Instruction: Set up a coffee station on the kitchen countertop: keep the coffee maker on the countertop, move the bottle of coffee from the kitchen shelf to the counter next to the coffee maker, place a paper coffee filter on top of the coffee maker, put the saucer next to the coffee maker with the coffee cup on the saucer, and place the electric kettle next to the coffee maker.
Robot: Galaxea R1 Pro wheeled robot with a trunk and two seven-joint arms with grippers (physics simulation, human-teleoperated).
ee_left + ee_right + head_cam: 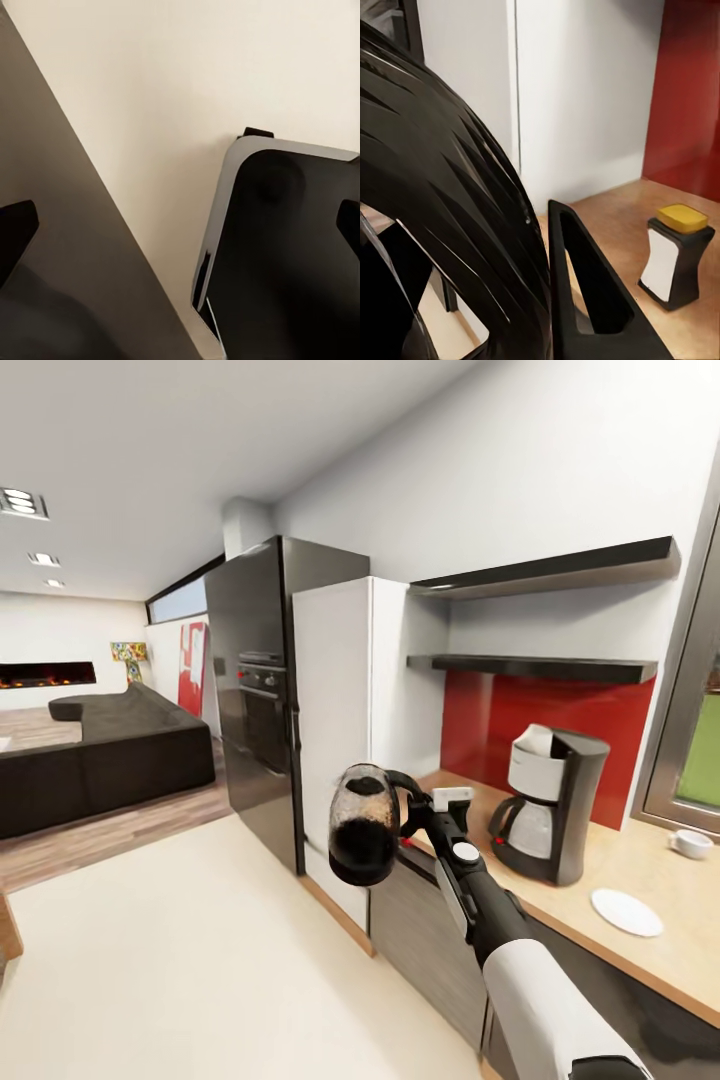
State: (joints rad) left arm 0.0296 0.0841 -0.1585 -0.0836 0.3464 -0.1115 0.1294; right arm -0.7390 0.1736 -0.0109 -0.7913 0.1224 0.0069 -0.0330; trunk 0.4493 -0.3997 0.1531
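Your right claw point(405, 822) grips the electric kettle point(362, 838) by its handle; left claw unclear. Beyond it on the worktop point(640, 880): coffee maker point(548, 805), filter on, saucer point(626, 911), bottle of coffee point(673, 256). Kettle, cup point(691, 843) remain.

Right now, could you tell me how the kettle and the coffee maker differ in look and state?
The kettle is rounded and dark, held up in the right gripper off the counter's end; the coffee maker is boxy and black, with a white carafe, and stands upright on the counter. Both have black handles.
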